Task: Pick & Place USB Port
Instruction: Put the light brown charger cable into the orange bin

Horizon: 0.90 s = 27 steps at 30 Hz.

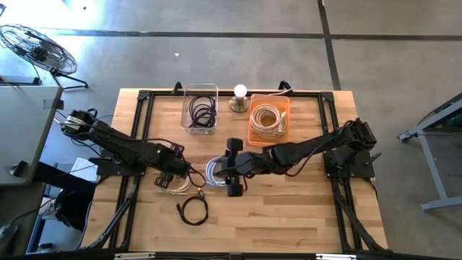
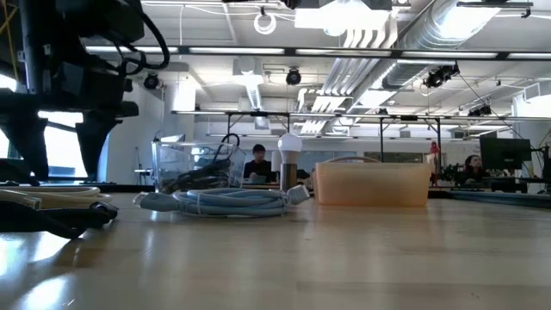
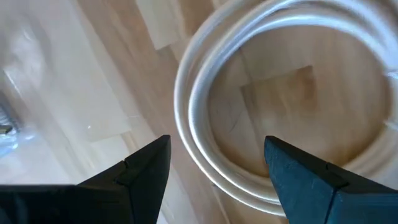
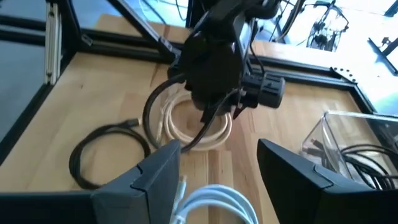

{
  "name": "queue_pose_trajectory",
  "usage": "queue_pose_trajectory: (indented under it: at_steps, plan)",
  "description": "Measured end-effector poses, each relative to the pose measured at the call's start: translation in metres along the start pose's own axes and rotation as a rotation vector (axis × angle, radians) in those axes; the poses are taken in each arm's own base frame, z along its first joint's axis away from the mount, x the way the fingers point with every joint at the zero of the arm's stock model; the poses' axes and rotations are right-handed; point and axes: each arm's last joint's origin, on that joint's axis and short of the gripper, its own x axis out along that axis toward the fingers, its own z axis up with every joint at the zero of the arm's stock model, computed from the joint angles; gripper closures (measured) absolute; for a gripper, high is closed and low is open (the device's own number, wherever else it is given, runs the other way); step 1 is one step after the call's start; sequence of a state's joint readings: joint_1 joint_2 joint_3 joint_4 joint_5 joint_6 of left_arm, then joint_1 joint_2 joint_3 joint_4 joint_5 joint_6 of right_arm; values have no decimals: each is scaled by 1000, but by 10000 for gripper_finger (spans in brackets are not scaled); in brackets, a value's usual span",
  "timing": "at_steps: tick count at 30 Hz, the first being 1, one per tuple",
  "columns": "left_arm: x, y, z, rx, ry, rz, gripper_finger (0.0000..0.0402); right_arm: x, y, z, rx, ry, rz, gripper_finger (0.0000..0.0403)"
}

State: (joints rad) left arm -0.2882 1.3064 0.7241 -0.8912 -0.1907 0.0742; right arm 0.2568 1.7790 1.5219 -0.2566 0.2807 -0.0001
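While both arms reach toward the middle of the worktop (image 1: 289, 217), each gripper hangs over a different coiled cable. The left gripper (image 3: 217, 165) stands wide and empty just above the cream cable coil (image 1: 175, 184), its fingers straddling one side of the loop — a stance that looks set for closing on the strands. The right gripper (image 4: 217, 165) is also parted and holds nothing; it hovers over the pale blue cable coil (image 1: 214, 172), at about three o'clock from the cream one. A black USB cable (image 1: 193, 211) lies loose at six o'clock from the two coils, untouched. At twelve o'clock sit the bins, probably sorted by colour: a clear bin (image 1: 200, 108) already holding dark cables and an orange bin (image 1: 269, 119) holding a cream coil, with a small round-topped lamp (image 1: 240, 97) between them.
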Motion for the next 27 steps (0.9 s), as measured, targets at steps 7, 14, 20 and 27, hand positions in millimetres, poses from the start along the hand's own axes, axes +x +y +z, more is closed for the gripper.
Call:
queue_pose_trajectory:
  at_steps: [7,14,20,27]
  plan:
    - [18,-3,-8,-3,-10,52,150,-1,5,-4,-22,37,11,198]
    - [29,-2,-14,-62,-20,162,161,-1,5,-5,-21,51,11,198]
    - [46,5,-25,-173,-34,63,287,-2,5,-7,-19,68,10,198]
    - [49,11,-25,-158,-41,124,373,-2,5,-8,1,75,12,198]
